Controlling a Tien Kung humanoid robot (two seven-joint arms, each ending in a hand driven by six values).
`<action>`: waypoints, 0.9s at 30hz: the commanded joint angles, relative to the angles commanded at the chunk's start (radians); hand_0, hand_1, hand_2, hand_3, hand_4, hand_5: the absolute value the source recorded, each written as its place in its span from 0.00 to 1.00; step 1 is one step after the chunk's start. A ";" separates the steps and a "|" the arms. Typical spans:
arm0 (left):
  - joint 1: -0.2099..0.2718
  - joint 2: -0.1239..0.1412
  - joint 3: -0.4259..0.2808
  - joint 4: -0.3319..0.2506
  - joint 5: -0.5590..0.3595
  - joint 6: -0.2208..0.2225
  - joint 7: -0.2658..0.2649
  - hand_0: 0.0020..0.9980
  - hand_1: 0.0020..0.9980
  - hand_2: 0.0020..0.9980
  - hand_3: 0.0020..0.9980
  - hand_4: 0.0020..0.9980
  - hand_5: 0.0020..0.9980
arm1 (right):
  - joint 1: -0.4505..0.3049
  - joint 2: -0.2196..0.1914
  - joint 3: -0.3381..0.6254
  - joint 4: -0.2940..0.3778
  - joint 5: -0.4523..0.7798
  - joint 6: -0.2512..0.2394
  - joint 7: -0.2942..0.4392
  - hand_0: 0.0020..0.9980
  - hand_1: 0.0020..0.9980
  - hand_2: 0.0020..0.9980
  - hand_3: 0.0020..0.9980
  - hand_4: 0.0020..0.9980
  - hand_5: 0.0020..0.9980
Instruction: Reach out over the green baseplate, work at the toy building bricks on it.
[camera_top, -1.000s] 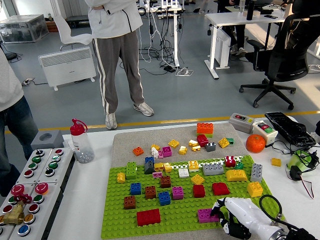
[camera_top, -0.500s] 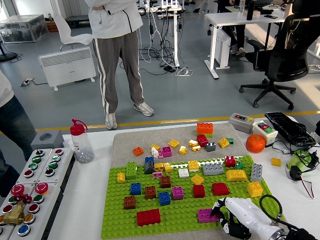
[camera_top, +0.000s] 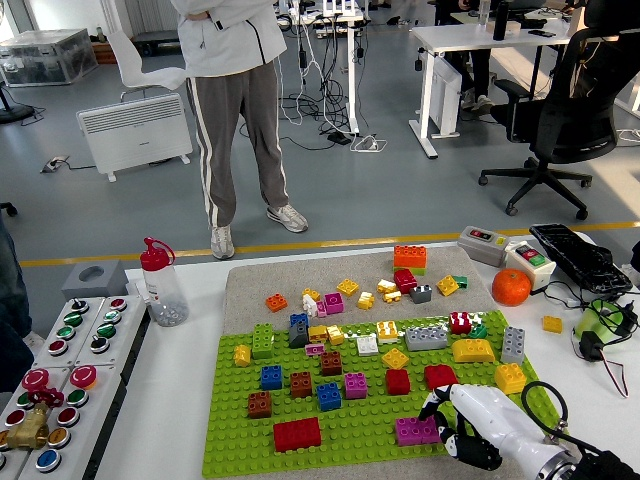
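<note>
There's my right hand (camera_top: 478, 428) coming into shot: a smooth, glossy white shell over the back, rounded like a capsule. Beneath it, my fingers (camera_top: 436, 404) are black, stubby and jointed, with dark knuckle segments. Further back the white casing meets a silvery ring at the wrist, then black arm, with a thin black cable (camera_top: 548, 405) looping up beside it.

1. The green baseplate (camera_top: 350, 435) lies flat on the table, near its front edge.
2. Many toy building bricks (camera_top: 330, 395) stand on it, upright and apart: blue, brown, red, magenta, yellow, grey.
</note>
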 joint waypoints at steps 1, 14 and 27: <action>0.000 0.000 0.000 0.000 0.000 0.000 0.000 0.67 0.61 0.56 0.46 0.24 1.00 | 0.000 0.000 0.004 0.003 -0.001 -0.003 0.002 0.16 0.29 0.60 0.55 0.22 0.06; 0.004 0.000 -0.005 0.000 0.009 0.001 0.003 0.67 0.61 0.56 0.46 0.24 1.00 | 0.019 0.018 -0.004 0.016 -0.075 -0.067 -0.024 0.18 0.35 0.64 0.63 0.40 0.08; 0.011 0.000 -0.011 0.000 0.022 0.001 0.008 0.67 0.61 0.55 0.46 0.24 1.00 | 0.084 0.079 -0.032 0.015 -0.117 -0.117 -0.062 0.84 0.82 0.89 0.87 0.66 0.23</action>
